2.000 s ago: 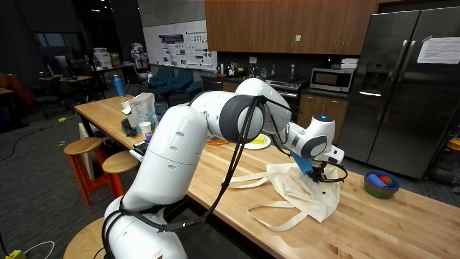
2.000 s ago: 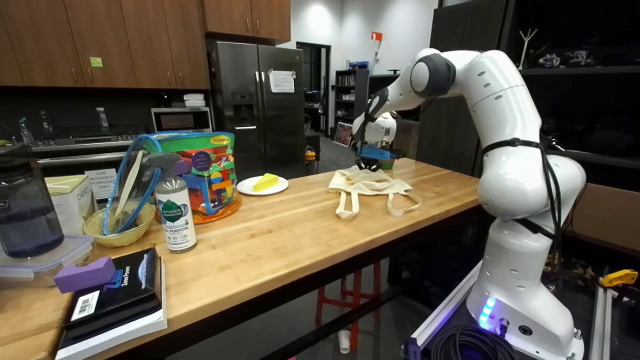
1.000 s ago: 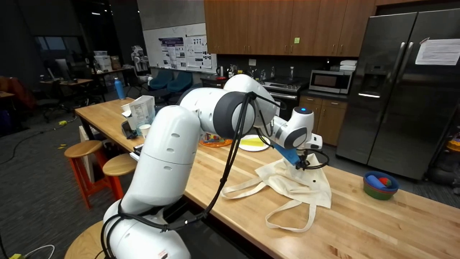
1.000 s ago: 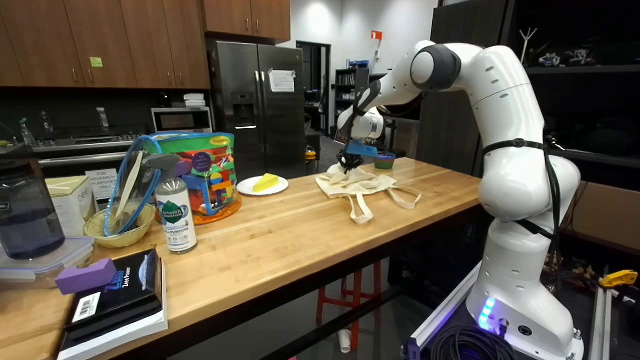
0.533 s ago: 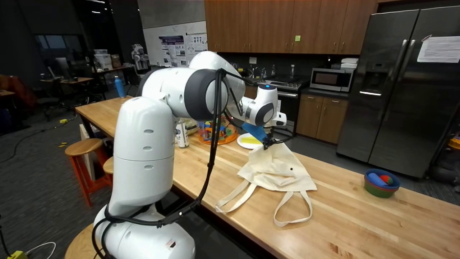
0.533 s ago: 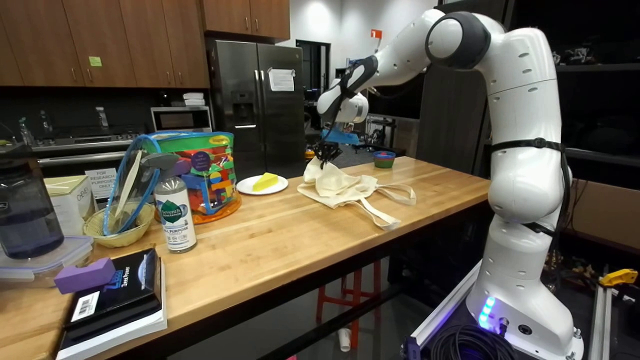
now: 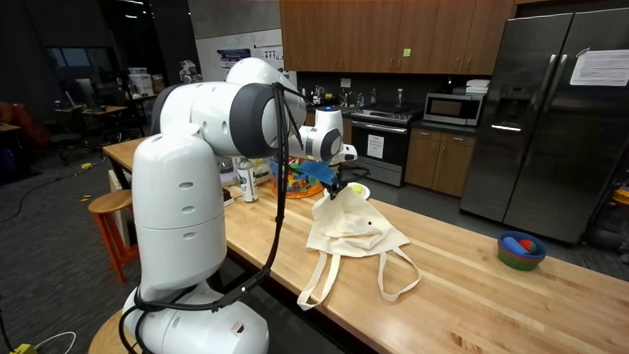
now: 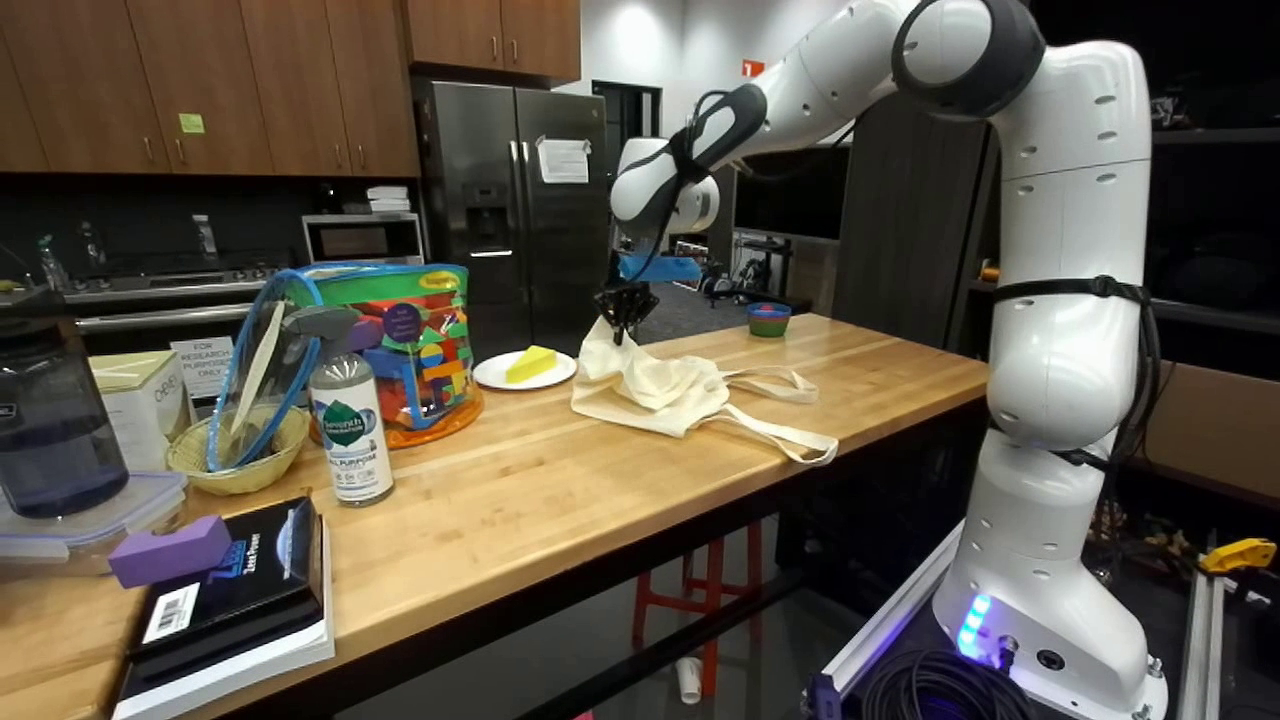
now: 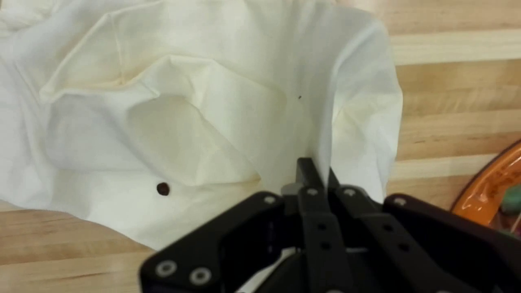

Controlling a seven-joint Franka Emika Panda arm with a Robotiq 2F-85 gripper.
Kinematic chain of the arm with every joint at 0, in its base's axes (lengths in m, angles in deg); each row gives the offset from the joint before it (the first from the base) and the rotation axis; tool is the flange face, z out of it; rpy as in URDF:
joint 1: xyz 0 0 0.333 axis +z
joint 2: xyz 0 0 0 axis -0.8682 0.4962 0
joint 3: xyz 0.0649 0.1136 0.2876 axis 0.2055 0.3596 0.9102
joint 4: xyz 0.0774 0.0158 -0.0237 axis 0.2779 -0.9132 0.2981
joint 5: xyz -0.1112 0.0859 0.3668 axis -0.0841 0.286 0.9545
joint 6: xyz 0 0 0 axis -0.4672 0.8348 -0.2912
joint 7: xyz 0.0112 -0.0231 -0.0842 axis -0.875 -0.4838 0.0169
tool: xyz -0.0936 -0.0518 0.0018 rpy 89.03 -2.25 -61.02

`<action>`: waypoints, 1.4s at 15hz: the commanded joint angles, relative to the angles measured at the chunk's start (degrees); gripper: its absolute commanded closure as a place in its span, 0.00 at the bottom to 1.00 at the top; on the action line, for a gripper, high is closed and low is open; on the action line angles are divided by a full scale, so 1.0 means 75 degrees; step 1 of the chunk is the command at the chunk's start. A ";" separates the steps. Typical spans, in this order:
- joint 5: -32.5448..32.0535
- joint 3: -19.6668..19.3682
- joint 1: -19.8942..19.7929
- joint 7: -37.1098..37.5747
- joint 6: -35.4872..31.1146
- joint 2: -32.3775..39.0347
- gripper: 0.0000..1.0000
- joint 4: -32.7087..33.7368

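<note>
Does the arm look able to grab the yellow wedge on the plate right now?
Probably not yet: its pincer is shut on the cream tote bag and would likely have to let go first. The yellow wedge itself sits uncovered on the plate near the bag.

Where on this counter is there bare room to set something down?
Bare wood lies between the cream tote and stacked bowls, and between the tote and spray bottle. It's crowded around that bottle, with the basket, toy bag and black box, and at the plate, close to the tote the gripper holds.
</note>
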 commanded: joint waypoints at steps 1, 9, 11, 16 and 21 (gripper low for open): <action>-0.0753 0.0165 0.0265 0.0259 0.0096 -0.0475 0.99 -0.0396; -0.1187 -0.0139 -0.0093 0.0700 -0.0051 -0.0328 0.99 -0.0147; -0.1031 -0.0308 -0.0347 0.0613 -0.0065 -0.0190 0.99 -0.0065; -0.0547 -0.0782 -0.0986 0.0655 0.0033 0.0189 0.99 0.0084; 0.0246 -0.1107 -0.1410 0.0752 0.0294 0.0649 0.99 0.0131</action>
